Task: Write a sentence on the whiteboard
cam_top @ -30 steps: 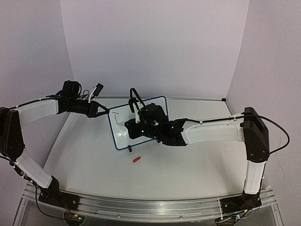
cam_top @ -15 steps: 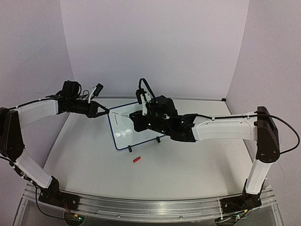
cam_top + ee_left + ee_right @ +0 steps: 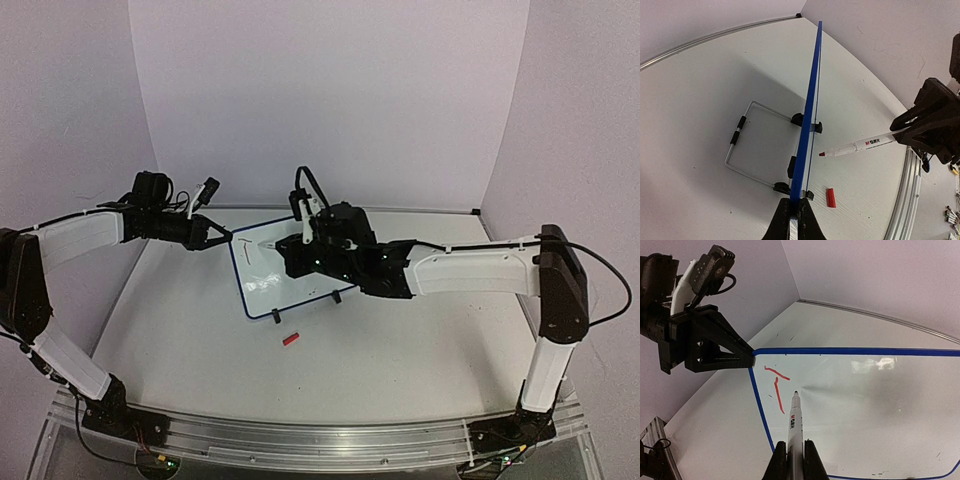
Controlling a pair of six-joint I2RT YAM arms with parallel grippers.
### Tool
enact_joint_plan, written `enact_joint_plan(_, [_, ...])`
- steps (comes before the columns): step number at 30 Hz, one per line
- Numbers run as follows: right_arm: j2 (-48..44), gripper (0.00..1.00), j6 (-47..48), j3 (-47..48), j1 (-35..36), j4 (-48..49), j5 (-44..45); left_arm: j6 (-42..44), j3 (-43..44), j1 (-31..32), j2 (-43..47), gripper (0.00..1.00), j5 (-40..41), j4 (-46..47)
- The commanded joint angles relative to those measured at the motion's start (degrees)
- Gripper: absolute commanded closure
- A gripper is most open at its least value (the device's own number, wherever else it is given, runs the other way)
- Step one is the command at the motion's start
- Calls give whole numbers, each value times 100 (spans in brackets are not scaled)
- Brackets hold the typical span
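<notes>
Right wrist view: the right claw [image 3: 792, 449] is clenched on a white marker [image 3: 795, 422] that sticks straight out from between its fingers; the red tip points at the whiteboard [image 3: 865, 400], just to the right of the red marks; from the left wrist view the tip looks a tiny bit off the board, not touching it; the left claw [image 3: 747, 353] is pinched tight on the board's upper left corner and holds it steady; the board stands tilted on a wire stand [image 3: 747, 145], near the middle of the worktop [image 3: 420, 350], a bit to the left; the sentence [image 3: 776, 385] has only just begun, with what looks like the first letter, a T; I think the step in hand is writing the first word; the next move calls for putting the tip down softly on the clean white part beside the T and drawing the next letter, while the other claw stops the board from tipping back; counting now: two claws, one board, one marker, two red lines on the board, two small black feet [image 3: 337, 296] under it, and one little red cap [image 3: 291, 339] lying alone on the worktop in front.
</notes>
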State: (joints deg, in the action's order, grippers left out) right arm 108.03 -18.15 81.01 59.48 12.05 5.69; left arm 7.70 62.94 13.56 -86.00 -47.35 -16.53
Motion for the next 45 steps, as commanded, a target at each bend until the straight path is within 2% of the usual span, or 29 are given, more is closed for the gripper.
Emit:
enact_joint_plan(1, [188,100,-87,285,-28,148,-155,66,19,-8,257,100,-55,28])
enact_joint_plan(28, [311,100,-209,135,-46,93,-435,84,23,-8,276,100,-28,22])
enact_joint_plan(45, [130,100,-18,75,-42,-63,-3,92,20,-4,284,100,-20,10])
